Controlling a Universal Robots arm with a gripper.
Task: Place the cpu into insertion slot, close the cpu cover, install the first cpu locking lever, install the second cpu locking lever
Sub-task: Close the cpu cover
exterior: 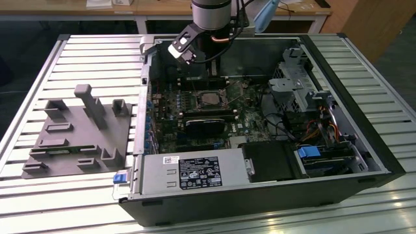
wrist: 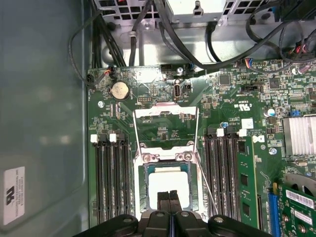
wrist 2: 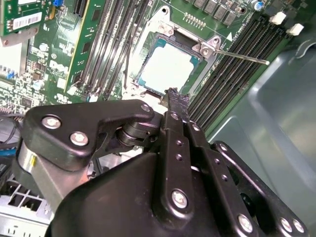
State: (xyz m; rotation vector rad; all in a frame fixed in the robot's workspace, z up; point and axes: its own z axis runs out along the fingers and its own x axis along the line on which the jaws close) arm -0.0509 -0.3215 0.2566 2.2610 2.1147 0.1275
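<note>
The cpu (wrist: 168, 183) lies flat in the insertion slot (wrist: 143, 195), its silver top facing up; it also shows in the second wrist view (wrist 2: 168, 66) and in the exterior view (exterior: 209, 99). The cpu cover (wrist: 165, 113) is swung open, away from the slot, with green board visible through its window. One thin locking lever (wrist: 206, 183) (wrist 2: 243, 56) stands free beside the slot, and a second lever (wrist: 134, 140) rises along the other side. My gripper (wrist: 170, 198) (wrist 2: 173, 95) (exterior: 213, 71) hovers just above the slot's edge, shut with nothing between its fingers.
Long black memory slots (wrist: 109, 177) (wrist: 228, 173) flank the socket. A black heatsink block (exterior: 206, 126), the power supply (exterior: 195, 171) and drive cage (exterior: 299, 83) crowd the case. Cables (wrist: 163, 34) hang past the board's far edge. A grey fixture (exterior: 78, 131) sits on the exterior view's left.
</note>
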